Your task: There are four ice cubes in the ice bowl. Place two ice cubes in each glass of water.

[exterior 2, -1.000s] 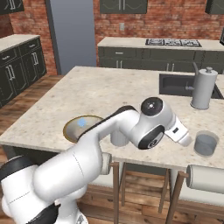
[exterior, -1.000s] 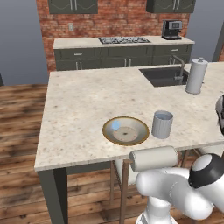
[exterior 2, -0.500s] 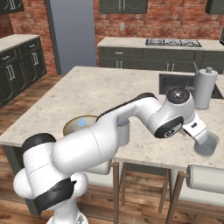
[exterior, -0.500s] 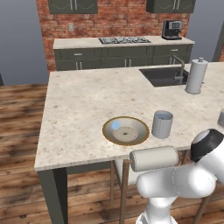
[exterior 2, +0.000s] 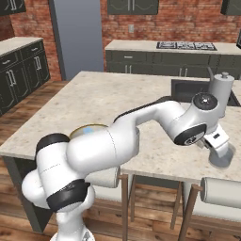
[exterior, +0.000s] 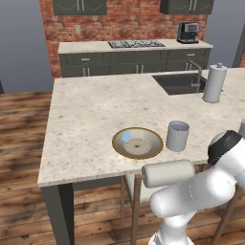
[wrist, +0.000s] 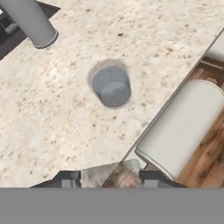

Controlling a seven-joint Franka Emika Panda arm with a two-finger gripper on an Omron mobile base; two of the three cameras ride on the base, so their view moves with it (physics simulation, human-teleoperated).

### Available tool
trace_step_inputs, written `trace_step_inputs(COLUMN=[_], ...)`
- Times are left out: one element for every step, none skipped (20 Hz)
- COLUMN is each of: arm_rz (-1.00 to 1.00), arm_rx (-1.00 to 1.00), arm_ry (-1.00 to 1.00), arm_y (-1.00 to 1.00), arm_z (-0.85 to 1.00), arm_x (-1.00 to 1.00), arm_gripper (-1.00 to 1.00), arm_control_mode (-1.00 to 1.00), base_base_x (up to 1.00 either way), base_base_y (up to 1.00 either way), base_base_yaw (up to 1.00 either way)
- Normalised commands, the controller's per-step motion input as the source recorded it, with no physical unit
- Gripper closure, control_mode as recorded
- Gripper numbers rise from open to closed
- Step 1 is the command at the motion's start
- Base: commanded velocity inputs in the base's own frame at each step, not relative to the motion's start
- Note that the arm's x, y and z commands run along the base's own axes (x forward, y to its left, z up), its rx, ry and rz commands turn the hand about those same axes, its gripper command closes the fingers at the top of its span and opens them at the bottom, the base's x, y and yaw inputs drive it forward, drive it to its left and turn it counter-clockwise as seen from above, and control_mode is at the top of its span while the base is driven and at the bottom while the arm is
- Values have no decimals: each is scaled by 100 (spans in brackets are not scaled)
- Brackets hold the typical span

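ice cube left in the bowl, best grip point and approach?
Judging from the left base view: take the ice cube across two opposite flat faces, coming straight down from above. It lies low inside the wide, shallow bowl, toward its far left wall, so the rim blocks a side approach. It is small, so the pincer should straddle it narrowly, tips clear of that wall.

Left base view: behind the arm, looking forward and down across the island counter (exterior: 86, 124).
Right base view: same counter (exterior 2: 113, 108) from the other side.
Hand view: close overhead, down onto a tumbler (wrist: 111, 86) near the counter's edge.
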Motion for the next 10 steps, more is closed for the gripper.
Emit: trace_step_inputs(arm_rz=[-3, -3, -2, -1, 0, 0, 0, 0, 0, 0], arm_rx=[9, 8, 7, 4, 0, 0, -2, -3, -1, 0], arm_ry=[0, 2, 3, 5, 2, 0, 0, 0, 0, 0], arm_y=[-11, -20, -24, -27, -30, -32, -36, -39, -41, -42], arm_z=[0, 0, 0, 0, -5, -21, -29, -31, -24, -14], arm_x=[29, 39, 43, 51, 53, 45, 43, 41, 44, 41], arm_gripper=[100, 100, 100, 100, 100, 100, 100, 100, 100, 100], arm_control_mode=[-100, -100, -100, -100, -100, -100, -100, -100, -100, -100], base_base_x=[0, 0, 0, 0, 0, 0, 0, 0, 0, 0], base_base_y=[0, 0, 0, 0, 0, 0, 0, 0, 0, 0], base_base_yaw=[0, 0, 0, 0, 0, 0, 0, 0, 0, 0])
